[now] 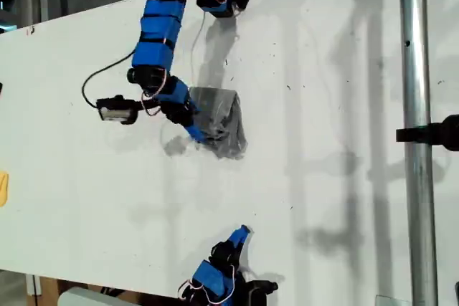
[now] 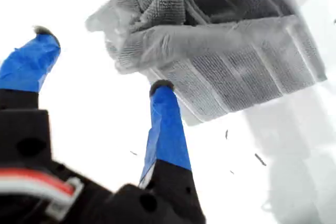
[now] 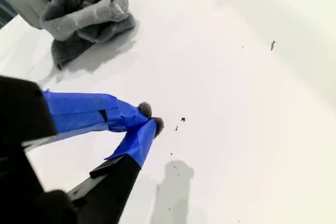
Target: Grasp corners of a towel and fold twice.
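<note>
On the white tabletop (image 1: 323,177), the towel (image 1: 221,121) lies in a folded, bunched heap toward the far edge. My first hand (image 2: 100,59) stands wide open just beside it, gripping nothing. My second hand (image 3: 151,119), fingertips closed together and empty, sits by the near edge, its arm cut off.

No readable text, label, brand, number or sign on anything in any view.
</note>
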Available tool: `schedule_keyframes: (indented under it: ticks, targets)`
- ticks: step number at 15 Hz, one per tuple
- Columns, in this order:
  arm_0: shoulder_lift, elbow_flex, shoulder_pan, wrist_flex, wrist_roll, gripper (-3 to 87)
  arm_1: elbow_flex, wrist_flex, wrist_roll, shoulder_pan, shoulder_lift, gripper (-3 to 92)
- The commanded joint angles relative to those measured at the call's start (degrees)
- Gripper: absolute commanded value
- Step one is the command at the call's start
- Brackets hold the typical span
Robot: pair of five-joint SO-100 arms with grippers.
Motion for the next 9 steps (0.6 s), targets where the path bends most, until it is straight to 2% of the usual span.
schedule_keyframes:
  ticks: [1,2,4,6,9]
  targets:
    - [0.53,0.26,-1.76,-2.46,0.35,-2.6,5.01,-6.33,-2.64,4.66,17.75,36.3]
    - [0.53,0.79,-2.02,-2.37,0.70,-2.6,10.20,-7.65,-2.11,6.50,23.47,35.0]
    - [0.53,1.49,-2.81,-1.05,1.41,-2.4,29.09,-11.25,2.81,9.05,38.76,3.3]
    - [0.53,2.55,-4.83,-0.53,4.04,-2.5,50.80,-15.03,7.82,9.32,56.60,-0.3]
    - [0.53,2.64,-7.65,7.21,0.79,-0.4,82.97,-17.40,15.03,7.82,89.74,-0.3]
